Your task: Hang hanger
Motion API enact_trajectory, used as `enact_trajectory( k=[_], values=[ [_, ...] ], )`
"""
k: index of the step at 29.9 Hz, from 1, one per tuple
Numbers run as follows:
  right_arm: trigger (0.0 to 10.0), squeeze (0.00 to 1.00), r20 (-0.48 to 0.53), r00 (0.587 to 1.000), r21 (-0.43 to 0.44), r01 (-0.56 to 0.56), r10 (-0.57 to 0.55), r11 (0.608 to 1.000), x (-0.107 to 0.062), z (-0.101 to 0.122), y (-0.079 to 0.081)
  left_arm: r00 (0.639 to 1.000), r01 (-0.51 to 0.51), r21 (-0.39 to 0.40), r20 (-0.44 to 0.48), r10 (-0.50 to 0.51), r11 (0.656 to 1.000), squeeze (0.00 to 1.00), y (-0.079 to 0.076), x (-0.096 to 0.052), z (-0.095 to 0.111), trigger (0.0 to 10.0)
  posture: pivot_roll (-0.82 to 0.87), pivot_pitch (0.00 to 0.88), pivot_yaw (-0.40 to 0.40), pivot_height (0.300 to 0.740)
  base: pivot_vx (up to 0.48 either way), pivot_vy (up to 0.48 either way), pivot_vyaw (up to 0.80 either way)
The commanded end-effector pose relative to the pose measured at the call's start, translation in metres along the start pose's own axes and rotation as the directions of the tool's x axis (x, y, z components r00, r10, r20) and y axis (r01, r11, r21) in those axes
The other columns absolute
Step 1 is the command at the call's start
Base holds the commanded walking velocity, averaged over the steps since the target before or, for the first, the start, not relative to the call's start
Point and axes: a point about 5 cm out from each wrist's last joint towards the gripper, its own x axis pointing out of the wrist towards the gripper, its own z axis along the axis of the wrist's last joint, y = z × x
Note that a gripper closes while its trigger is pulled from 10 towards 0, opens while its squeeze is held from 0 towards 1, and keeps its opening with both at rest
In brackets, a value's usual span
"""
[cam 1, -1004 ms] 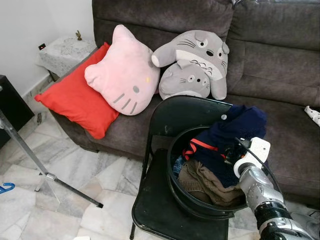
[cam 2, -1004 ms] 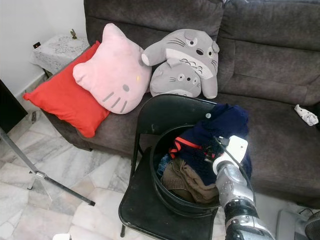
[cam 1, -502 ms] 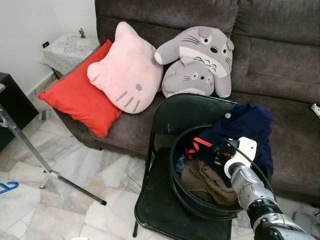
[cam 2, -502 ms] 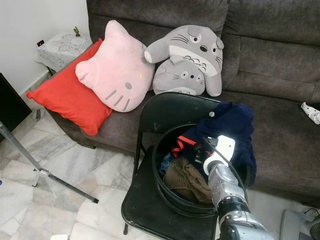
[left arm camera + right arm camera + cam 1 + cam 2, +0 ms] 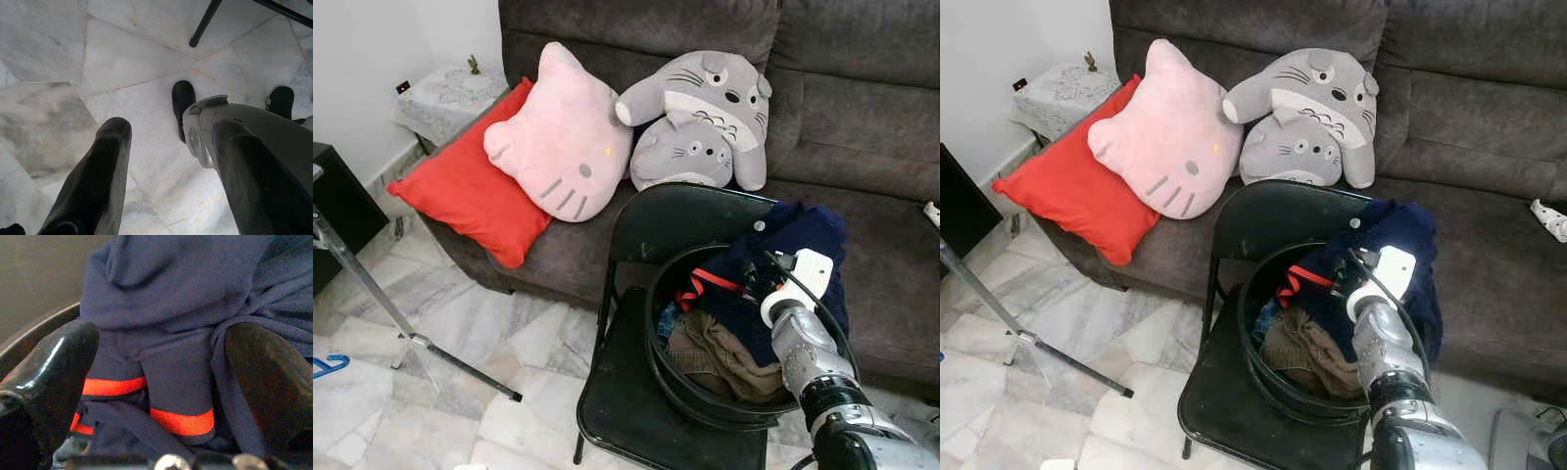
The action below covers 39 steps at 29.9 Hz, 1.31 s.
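Observation:
A navy garment with red bands (image 5: 793, 250) lies heaped on the far side of a black round basket (image 5: 671, 377) that stands on a black folding chair (image 5: 636, 411). My right gripper (image 5: 161, 382) reaches into the basket at that garment. It is open, its fingers (image 5: 54, 367) standing on either side of a fold of the navy cloth. In the left eye view the fingertips are in view over the cloth, left of the white wrist housing (image 5: 806, 271). A blue hanger (image 5: 325, 366) lies on the floor at the far left. My left gripper (image 5: 166, 161) hangs idle and open above the marble floor.
Brown clothes (image 5: 715, 357) lie lower in the basket. A dark sofa (image 5: 862, 127) behind the chair holds a red cushion (image 5: 460, 191), a pink cat pillow (image 5: 558, 142) and two grey plush toys (image 5: 700, 108). A metal stand leg (image 5: 372, 294) slants across the floor at left.
The camera shifted a little a second ago. Over the last half second my right wrist has risen slightly and moved right, closer onto the navy garment.

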Motion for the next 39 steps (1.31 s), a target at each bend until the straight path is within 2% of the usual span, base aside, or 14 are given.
enact_trajectory(
  k=[1, 5, 9, 12, 16, 21, 24, 29, 36, 39],
  values=[
    [10.0, 0.0, -0.006, 1.0, 0.014, 0.021, -0.021, 1.0, -0.004, -0.008, 0.001, 0.999, 0.008, -0.009, -0.048, -0.009, 1.0, 0.0, -0.002, -0.002, -0.014, 10.0, -0.06, 0.147, 0.002, 0.74, 0.0, 0.0, 0.0],
    [10.0, 0.0, -0.006, 1.0, 0.036, -0.001, 0.001, 0.999, -0.012, -0.019, 0.008, 0.999, 0.011, -0.01, -0.05, -0.011, 1.0, 0.0, -0.003, -0.002, -0.015, 10.0, -0.06, 0.143, -0.002, 0.74, 0.0, 0.0, 0.0],
    [10.0, 0.0, -0.031, 0.992, 0.01, -0.121, 0.121, 0.993, -0.017, -0.026, 0.024, 0.999, 0.012, -0.01, -0.05, -0.013, 1.0, 0.0, -0.005, -0.002, -0.015, 10.0, -0.06, 0.14, -0.004, 0.74, 0.0, 0.0, 0.0],
    [10.0, 0.0, -0.036, 0.99, -0.002, -0.135, 0.135, 0.991, -0.017, -0.026, 0.027, 0.999, 0.012, -0.009, -0.05, -0.012, 1.0, 0.0, -0.005, -0.002, -0.015, 10.0, -0.06, 0.137, -0.005, 0.74, 0.0, 0.0, 0.0],
    [10.0, 0.0, 0.001, 0.993, 0.007, -0.114, 0.114, 0.993, -0.011, -0.011, 0.023, 0.999, 0.01, -0.008, -0.049, -0.011, 1.0, 0.0, -0.006, -0.002, -0.015, 10.0, -0.06, 0.144, 0.0, 0.74, 0.0, 0.0, 0.0],
    [10.0, 0.0, 0.045, 0.991, 0.01, -0.127, 0.126, 0.992, -0.007, 0.006, 0.025, 0.999, 0.007, -0.009, -0.049, -0.008, 1.0, 0.0, -0.004, -0.002, -0.015, 10.0, -0.06, 0.151, 0.003, 0.74, 0.0, 0.0, 0.0],
    [10.0, 0.0, 0.016, 0.997, 0.024, -0.082, 0.081, 0.996, -0.006, 0.004, 0.019, 0.999, 0.007, -0.009, -0.047, -0.007, 1.0, 0.0, -0.004, -0.002, -0.015, 10.0, -0.06, 0.154, 0.004, 0.74, 0.0, 0.0, 0.0],
    [10.0, 0.0, -0.105, 0.994, 0.045, -0.039, 0.043, 0.998, -0.008, -0.019, 0.007, 0.999, 0.004, -0.012, -0.043, -0.005, 1.0, 0.0, -0.003, -0.002, -0.014, 10.0, -0.05, 0.162, 0.005, 0.74, 0.0, 0.0, 0.0],
    [10.0, 0.0, -0.12, 0.993, 0.053, 0.013, -0.007, 0.999, -0.012, -0.026, -0.005, 0.999, 0.004, -0.012, -0.041, -0.004, 1.0, 0.0, -0.003, -0.002, -0.012, 10.0, -0.05, 0.169, 0.007, 0.74, 0.0, 0.0, 0.0],
    [10.0, 0.0, -0.092, 0.99, 0.056, 0.112, -0.107, 0.992, -0.015, -0.023, -0.023, 0.999, 0.008, -0.011, -0.04, -0.008, 1.0, 0.0, -0.004, -0.001, -0.012, 10.0, -0.06, 0.173, 0.005, 0.74, 0.0, 0.0, 0.0]
  ],
)
